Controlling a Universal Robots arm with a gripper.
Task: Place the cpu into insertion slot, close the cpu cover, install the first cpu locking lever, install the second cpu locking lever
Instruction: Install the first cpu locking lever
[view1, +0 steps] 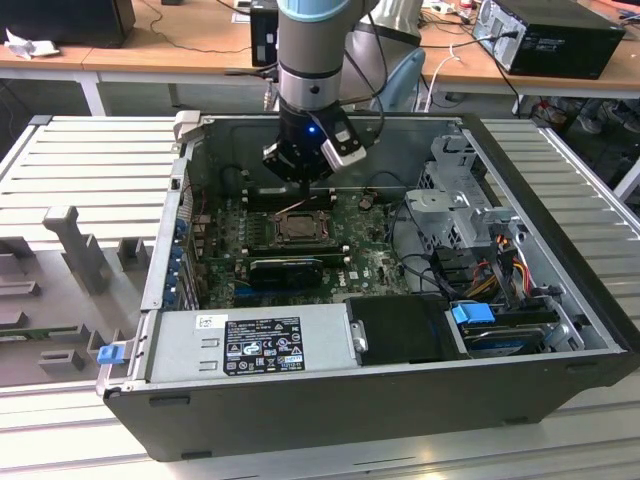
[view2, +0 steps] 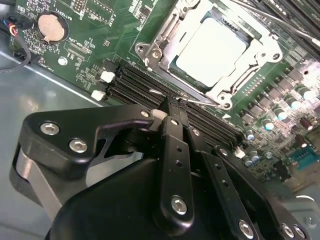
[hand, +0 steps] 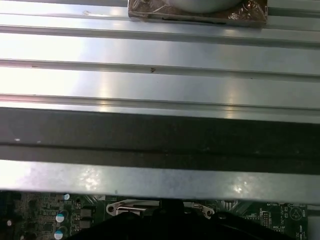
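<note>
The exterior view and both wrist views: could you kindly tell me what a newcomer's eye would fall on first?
The open computer case lies mid-scene in the exterior view, the gripper hanging inside it over the green motherboard. In the second wrist view the pale cpu sits framed by the silvery cpu cover, just past the shut gripper's tip.

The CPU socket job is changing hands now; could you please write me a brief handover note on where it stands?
Gripper: shut, tips down at a thin wire locking lever along the socket's edge.
CPU: seated in the insertion slot.
CPU cover: lying flat, framing the CPU.
Done: CPU placed, cover closed.
Left: the locking levers. I cannot tell whether the one at the tips is latched.
</note>
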